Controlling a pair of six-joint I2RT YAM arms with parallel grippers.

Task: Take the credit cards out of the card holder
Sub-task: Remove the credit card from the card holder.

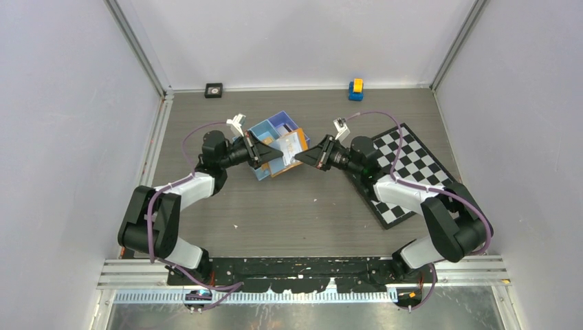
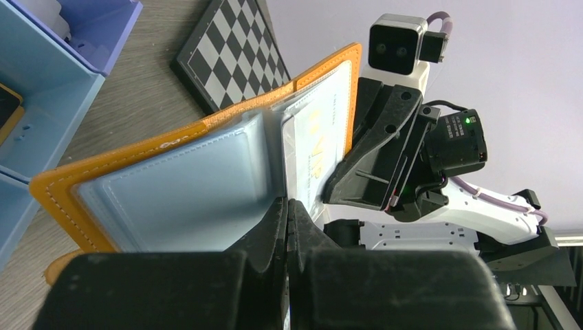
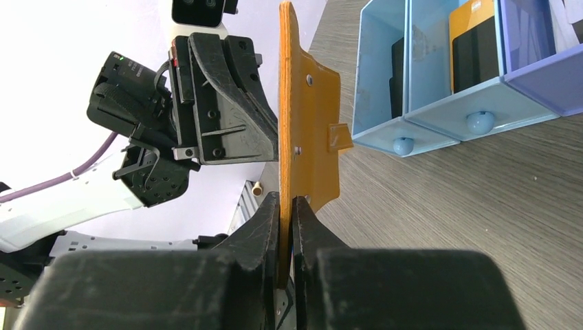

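Note:
The orange card holder [image 1: 292, 146] hangs open in the air between both grippers, just over the blue tray. In the left wrist view its orange cover [image 2: 168, 143] frames clear sleeves, and a white credit card [image 2: 320, 137] with yellow print shows in the right-hand sleeve. My left gripper [image 2: 287, 203] is shut on a thin inner sleeve at the fold; whether a card lies in that sleeve I cannot tell. In the top view the left gripper [image 1: 273, 152] is at the holder's left side. My right gripper [image 3: 287, 199] is shut on the edge of the orange cover [image 3: 309, 117], at the holder's right side [image 1: 301, 158].
The blue three-compartment tray [image 1: 275, 127] stands just behind the holder, with dark and orange items [image 3: 471, 48] in its compartments. A chessboard [image 1: 405, 172] lies to the right. A small yellow and blue toy [image 1: 355, 89] and a black square [image 1: 214, 90] sit by the back wall.

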